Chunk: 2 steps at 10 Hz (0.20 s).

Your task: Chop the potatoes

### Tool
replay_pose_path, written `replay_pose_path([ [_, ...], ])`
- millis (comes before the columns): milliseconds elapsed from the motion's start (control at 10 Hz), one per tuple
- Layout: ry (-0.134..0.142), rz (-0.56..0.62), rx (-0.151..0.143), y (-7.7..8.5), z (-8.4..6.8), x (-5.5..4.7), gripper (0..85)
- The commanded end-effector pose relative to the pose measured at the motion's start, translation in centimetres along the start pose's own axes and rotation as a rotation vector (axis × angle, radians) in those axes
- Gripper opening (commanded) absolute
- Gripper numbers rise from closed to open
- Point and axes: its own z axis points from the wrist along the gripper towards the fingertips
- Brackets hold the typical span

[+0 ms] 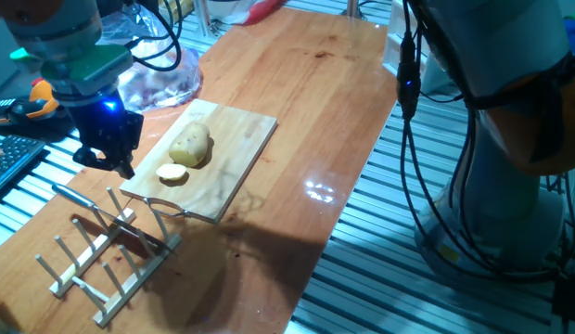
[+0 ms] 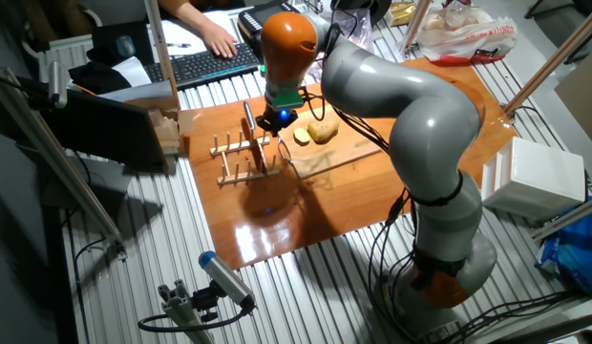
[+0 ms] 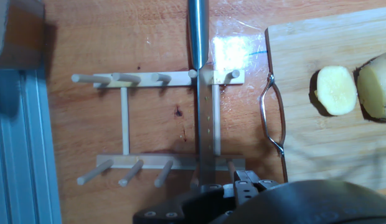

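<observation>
The tan-yellow potato (image 1: pixel 190 145) lies on a wooden cutting board (image 1: pixel 241 139), with a pale round slice (image 1: pixel 172 173) beside it. Both also show in the hand view: the slice (image 3: pixel 335 91) and the potato (image 3: pixel 376 87) at the right edge. My gripper (image 1: pixel 109 165) hovers over the board's left corner, above a wooden peg rack (image 1: pixel 93 269). It looks shut and empty. A steel knife (image 3: pixel 198 37) rests across the rack (image 3: pixel 124 118), below the gripper (image 3: pixel 218 190). Its end sticks out to the left (image 1: pixel 79 197).
A bent wire loop (image 3: pixel 272 118) lies between the rack and the board's edge. A clear plastic bag of reddish lumps (image 1: pixel 162 85) sits behind the board. A person's hand (image 2: pixel 220 43) rests on a keyboard (image 2: pixel 205 62) beyond the table. A cardboard box (image 2: pixel 167 129) stands left of the rack.
</observation>
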Motion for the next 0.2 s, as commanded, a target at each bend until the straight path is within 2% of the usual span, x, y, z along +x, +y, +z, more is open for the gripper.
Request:
replay_pose_path([
  [0, 0.003, 0.0, -0.001, -0.01, 0.01, 0.0, 0.0],
  [100, 0.003, -0.001, -0.003, -0.01, 0.02, -0.01, 0.0],
])
